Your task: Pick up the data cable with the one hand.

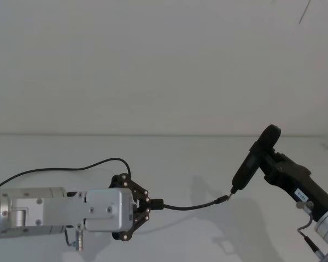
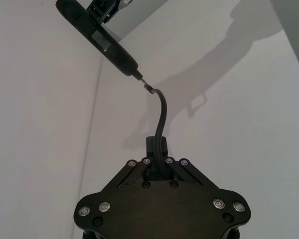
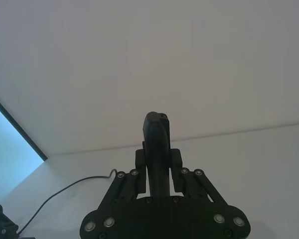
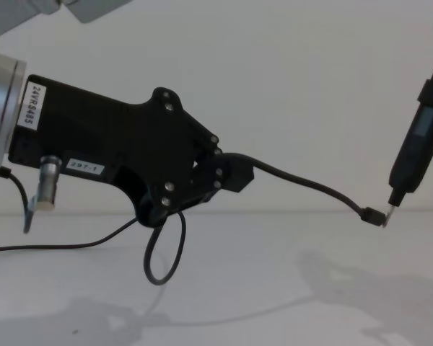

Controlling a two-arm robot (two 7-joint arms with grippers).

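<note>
Jaws of my left gripper (image 1: 147, 206) are clamped on the data cable (image 1: 194, 206) well back from its end, holding it off the white table (image 1: 186, 158) so the short free length arcs right toward a small plug (image 4: 372, 215). That plug touches the pin tip of the slim dark tool (image 1: 252, 162), which my right gripper (image 3: 158, 167) grips between its fingers, tilted upright. Behind my left gripper I see the cable loop down to the table and trail off left.
</note>
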